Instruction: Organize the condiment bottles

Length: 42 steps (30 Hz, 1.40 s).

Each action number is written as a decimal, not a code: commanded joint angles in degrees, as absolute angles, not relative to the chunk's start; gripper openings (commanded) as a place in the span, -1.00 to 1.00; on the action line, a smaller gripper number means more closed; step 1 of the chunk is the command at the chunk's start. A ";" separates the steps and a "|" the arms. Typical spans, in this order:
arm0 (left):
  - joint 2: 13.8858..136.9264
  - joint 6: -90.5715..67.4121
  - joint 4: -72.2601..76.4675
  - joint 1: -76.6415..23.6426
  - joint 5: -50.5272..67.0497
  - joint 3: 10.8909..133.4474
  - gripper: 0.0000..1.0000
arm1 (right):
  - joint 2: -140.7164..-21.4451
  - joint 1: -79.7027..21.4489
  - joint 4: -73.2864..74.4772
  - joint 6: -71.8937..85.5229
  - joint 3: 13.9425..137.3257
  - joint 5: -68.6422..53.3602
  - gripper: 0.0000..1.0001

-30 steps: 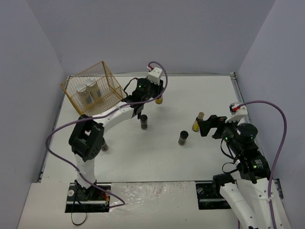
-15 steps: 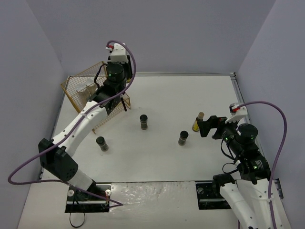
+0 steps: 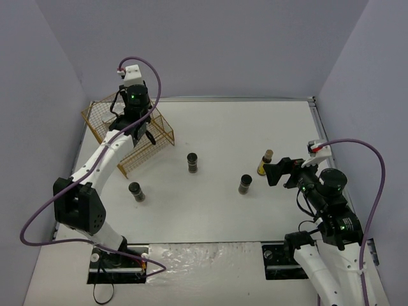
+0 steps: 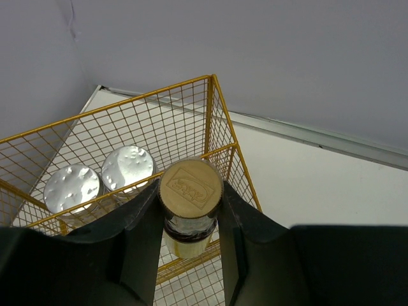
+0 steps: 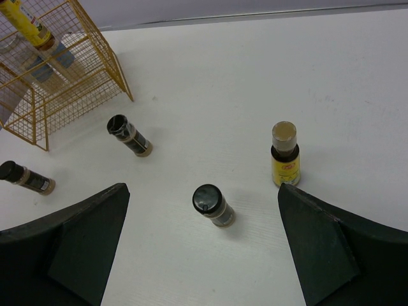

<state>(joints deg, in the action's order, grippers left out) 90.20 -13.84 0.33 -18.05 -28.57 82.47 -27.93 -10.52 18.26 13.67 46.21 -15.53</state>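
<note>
A slim yellow bottle (image 4: 191,185) hung over the gold wire rack (image 4: 210,115) at the counter's (image 3: 255,127) far left corner, clamped at the neck between the narrowed fingers (image 4: 143,229) of the left hand (image 3: 146,132). In the left wrist view its long axis ran straight away from the lens, the embossed tan cap facing the camera and the yellow body pointing down toward the rack's mesh.

That view also showed the 2 silver-lidded cylinders (image 4: 73,188) (image 4: 129,167) standing side by side inside the rack, just left of the held bottle.

The right wrist view caught the same bottle from across the counter as a slanted yellow bar in its top left corner, cut off by the frame edge; which end was the cap could not be told there.

Out on the open counter, 3 dark black-capped jars (image 3: 192,162) (image 3: 245,184) (image 3: 136,191) stood well apart from one another. The second yellow bottle (image 3: 263,162) stood upright, cap up, near the right hand (image 3: 278,171), which hovered with its fingers (image 5: 83,242) spread wide and held nothing.

Only the top view took in both arms at once.
</note>
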 commanded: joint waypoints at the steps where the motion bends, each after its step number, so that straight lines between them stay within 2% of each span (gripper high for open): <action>1: 89.15 -15.50 8.79 -15.81 -29.47 83.21 -1.00 | -27.62 -10.55 14.59 13.70 45.80 -16.70 1.00; 19: 96.05 -19.44 16.33 -14.15 -28.24 77.55 -1.00 | -27.16 -10.55 14.59 14.41 45.70 -18.24 1.00; 24: 97.44 -19.92 17.53 -14.15 -28.62 76.31 -0.93 | -26.66 -10.55 14.62 14.50 45.47 -18.34 1.00; 32: 98.88 -21.65 19.84 -14.15 -28.86 74.18 -0.56 | -26.46 -10.58 14.68 14.41 45.20 -18.63 1.00; 34: 98.94 -22.12 20.12 -14.15 -28.83 73.51 -0.39 | -26.46 -10.61 14.61 14.48 45.11 -18.50 1.00; 36: 98.96 -22.32 19.72 -14.15 -28.53 73.25 -0.11 | -26.46 -10.55 14.59 14.54 44.96 -18.37 1.00; 40: 98.44 -22.52 18.74 -14.15 -28.65 72.85 0.15 | -26.54 -10.55 14.57 14.62 44.82 -18.16 1.00; 41: 98.09 -22.59 18.45 -14.15 -28.65 72.43 0.31 | -26.54 -10.55 14.50 14.77 44.82 -18.02 1.00; 42: 97.94 -22.73 17.84 -14.15 -28.58 72.35 0.37 | -26.54 -10.55 14.58 14.91 44.86 -17.76 1.00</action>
<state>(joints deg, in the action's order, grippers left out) 100.95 -21.47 13.91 -14.44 -27.46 71.49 -26.09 -10.52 18.28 14.15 44.54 -17.12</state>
